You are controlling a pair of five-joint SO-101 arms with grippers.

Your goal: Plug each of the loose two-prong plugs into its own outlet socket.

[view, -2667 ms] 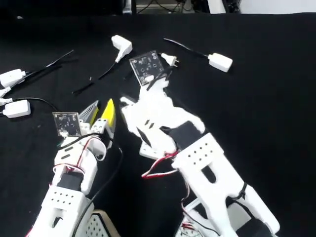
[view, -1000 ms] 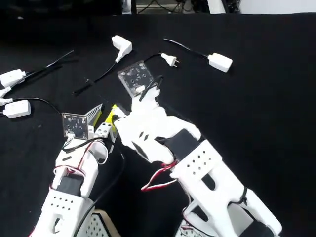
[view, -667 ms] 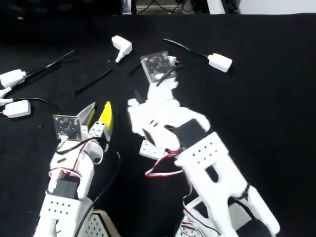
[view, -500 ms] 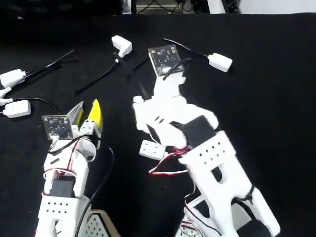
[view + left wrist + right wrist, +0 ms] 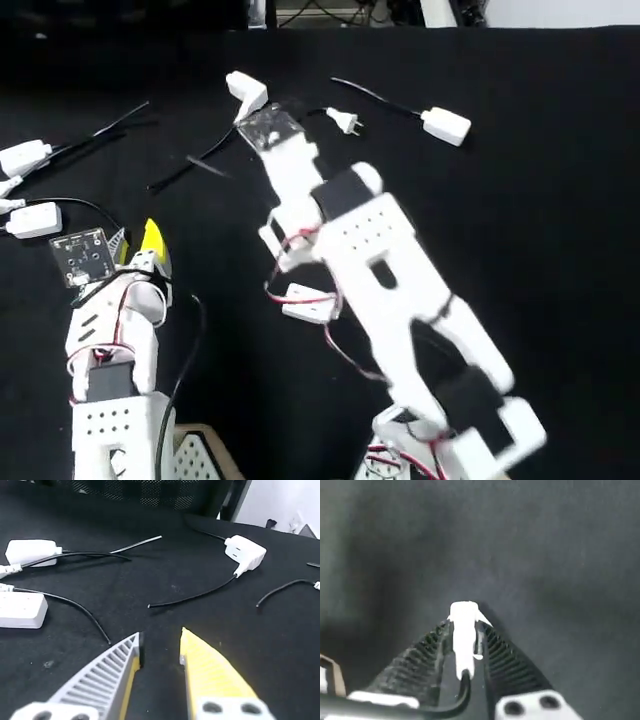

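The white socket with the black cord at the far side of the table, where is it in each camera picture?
High view: the white socket sits near the far edge of the table, left of a loose plug.
Left wrist view: it lies far ahead of the open left tool.
Right wrist view: the right tool grips a white plug.
Shared landmark: the socket's black cord.

On the table (image 5: 560, 250), reckoned from its centre, a corded block (image 5: 445, 125) is found at 1 o'clock, a plug (image 5: 346, 122) at 12, another block (image 5: 246, 90) at 11, and two blocks (image 5: 33, 220) at 9. A fifth block (image 5: 305, 305) is placed just off centre, at 6.
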